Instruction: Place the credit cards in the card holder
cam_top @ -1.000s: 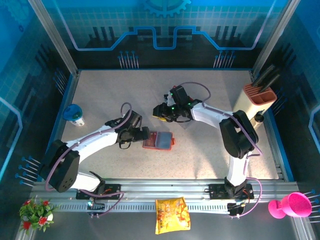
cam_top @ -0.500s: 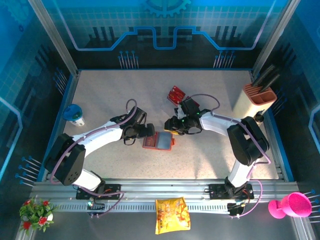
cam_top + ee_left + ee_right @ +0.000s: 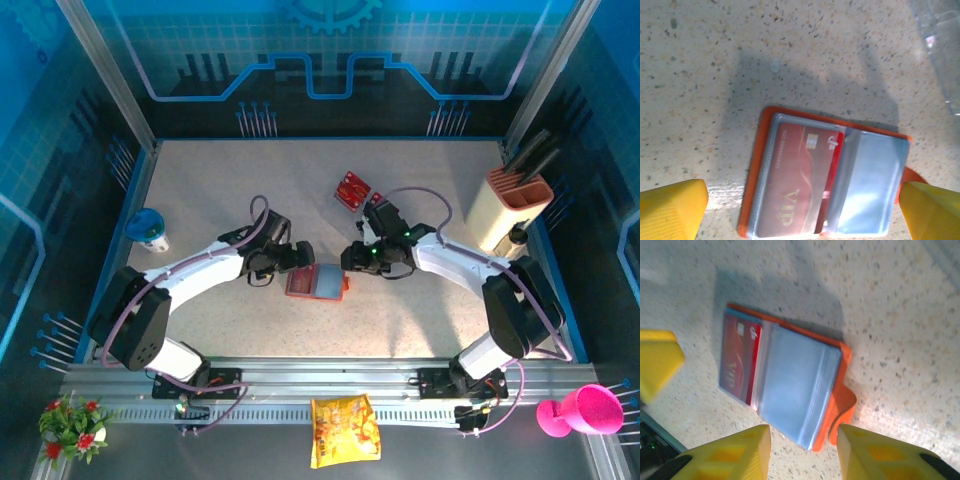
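One red credit card (image 3: 800,185) tucked in a clear pocket of the orange card holder (image 3: 317,282), laid open and flat at mid-bench (image 3: 220,190). Stack of red cards (image 3: 352,188) well apart, toward the far side. Left end effector (image 3: 303,258) hovering at the holder's left edge, fingers spread wide. Right end effector (image 3: 352,260) at the snap-tab side, yellow fingers (image 3: 730,452) partly spread, pinching nothing.

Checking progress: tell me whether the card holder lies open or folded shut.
Open, spread flat: the card holder shows both grey-blue inner pockets, with a red VIP card in one.
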`<action>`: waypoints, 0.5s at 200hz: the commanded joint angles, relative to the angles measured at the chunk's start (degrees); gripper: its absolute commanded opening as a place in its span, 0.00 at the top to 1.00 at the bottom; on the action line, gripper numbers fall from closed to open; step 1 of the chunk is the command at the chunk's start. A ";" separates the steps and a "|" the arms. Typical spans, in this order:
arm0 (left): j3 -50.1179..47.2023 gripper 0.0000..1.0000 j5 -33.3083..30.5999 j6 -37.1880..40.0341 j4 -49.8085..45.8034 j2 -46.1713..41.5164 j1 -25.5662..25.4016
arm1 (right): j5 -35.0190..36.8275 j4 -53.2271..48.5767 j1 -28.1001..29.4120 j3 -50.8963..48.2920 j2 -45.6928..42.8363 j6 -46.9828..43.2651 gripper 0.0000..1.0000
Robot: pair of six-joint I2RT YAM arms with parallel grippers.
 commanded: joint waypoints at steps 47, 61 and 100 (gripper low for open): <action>2.16 0.01 6.32 -2.19 2.76 4.11 1.00 | 0.38 0.81 6.63 3.35 3.71 -0.11 0.82; 1.99 0.01 6.41 -2.49 3.04 4.45 0.96 | 0.60 0.93 7.55 4.13 5.20 -0.13 0.84; 1.89 0.01 6.32 -2.55 3.07 4.63 1.01 | 2.28 0.89 7.87 3.56 4.44 -0.15 0.84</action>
